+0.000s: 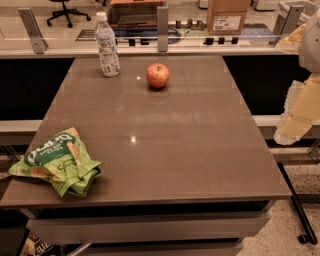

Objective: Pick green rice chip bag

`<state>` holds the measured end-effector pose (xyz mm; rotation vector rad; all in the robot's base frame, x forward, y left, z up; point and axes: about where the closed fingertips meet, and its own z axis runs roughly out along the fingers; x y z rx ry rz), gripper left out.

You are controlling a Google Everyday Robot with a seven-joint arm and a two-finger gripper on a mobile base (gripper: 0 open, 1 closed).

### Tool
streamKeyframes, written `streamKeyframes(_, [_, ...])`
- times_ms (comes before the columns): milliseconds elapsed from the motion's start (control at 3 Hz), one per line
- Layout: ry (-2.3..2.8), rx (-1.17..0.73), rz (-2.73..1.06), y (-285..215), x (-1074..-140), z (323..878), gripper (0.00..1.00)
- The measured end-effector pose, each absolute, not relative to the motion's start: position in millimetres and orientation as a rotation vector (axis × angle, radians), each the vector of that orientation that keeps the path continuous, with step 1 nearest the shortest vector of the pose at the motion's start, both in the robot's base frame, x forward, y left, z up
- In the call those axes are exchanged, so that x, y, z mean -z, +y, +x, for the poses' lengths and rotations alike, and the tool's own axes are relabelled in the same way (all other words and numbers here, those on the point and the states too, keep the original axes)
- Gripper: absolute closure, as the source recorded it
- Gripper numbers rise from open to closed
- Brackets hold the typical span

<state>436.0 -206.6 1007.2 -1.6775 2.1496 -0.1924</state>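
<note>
The green rice chip bag (57,162) lies crumpled at the front left corner of the brown table (190,145), partly over the left edge. It is lime green with a dark green band, white lettering and chip images. My gripper (295,117) is at the right edge of the view, off the table's right side and far from the bag, pale and cream-coloured, hanging below the white arm (312,45).
A red apple (157,75) sits at the back centre of the table. A clear water bottle (107,46) stands upright at the back left. A glass partition with metal posts (162,25) runs behind the table, with a cardboard box (227,15) beyond.
</note>
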Motion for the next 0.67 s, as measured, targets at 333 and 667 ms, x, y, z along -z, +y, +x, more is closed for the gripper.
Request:
streamKeyframes(333, [2.149,0.193,-1.677,-206.5,-1007.3,436.0,0.00])
streamKeyframes(667, [2.123,0.170,-1.675,-204.0,-1008.1,436.0,0.00])
